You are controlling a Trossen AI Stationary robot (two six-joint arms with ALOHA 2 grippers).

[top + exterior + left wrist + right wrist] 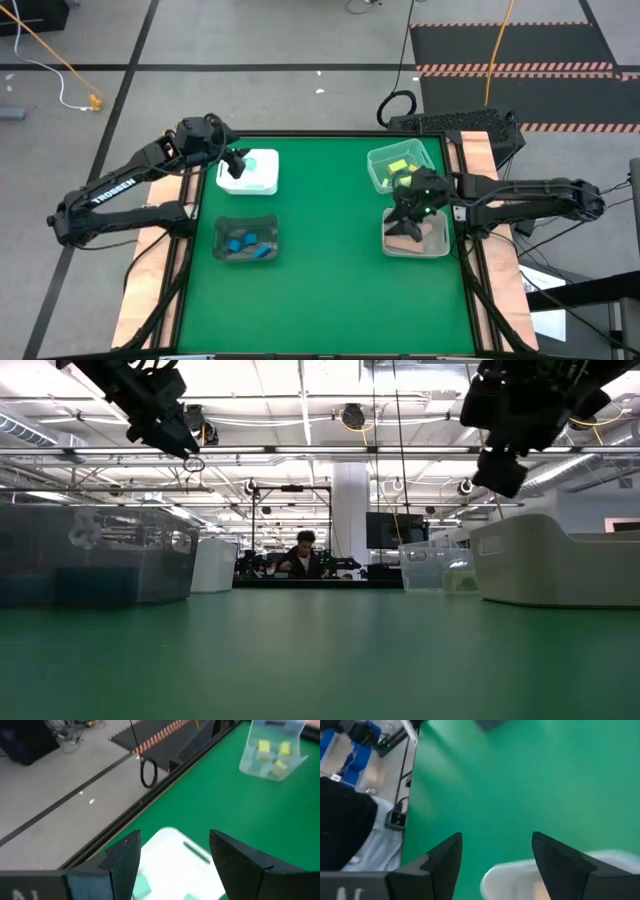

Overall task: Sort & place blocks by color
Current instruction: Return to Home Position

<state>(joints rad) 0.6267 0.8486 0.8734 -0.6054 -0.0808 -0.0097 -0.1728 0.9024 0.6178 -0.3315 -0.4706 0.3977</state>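
Blue blocks [247,243] lie in the grey tray [222,228] at the near left. Pale teal blocks [142,885] lie in the white tray [268,178] at the far left. Yellow-green blocks [399,166] lie in the clear tray [377,160] at the far right, and show again as the yellow-green blocks [272,755] in the left wrist view. Tan-peach blocks [432,232] lie in the near right tray [440,250]. My left gripper [172,852] hangs open and empty over the white tray's far-left part. My right gripper [496,852] is open and empty above the near right tray's left rim [507,872].
The green mat [330,240] between the two pairs of trays is bare. In the low view the trays stand as walls left [95,555] and right [555,560], with both grippers raised above them. A black cable loop [397,105] lies off the table's far edge. A person [303,555] sits far behind.
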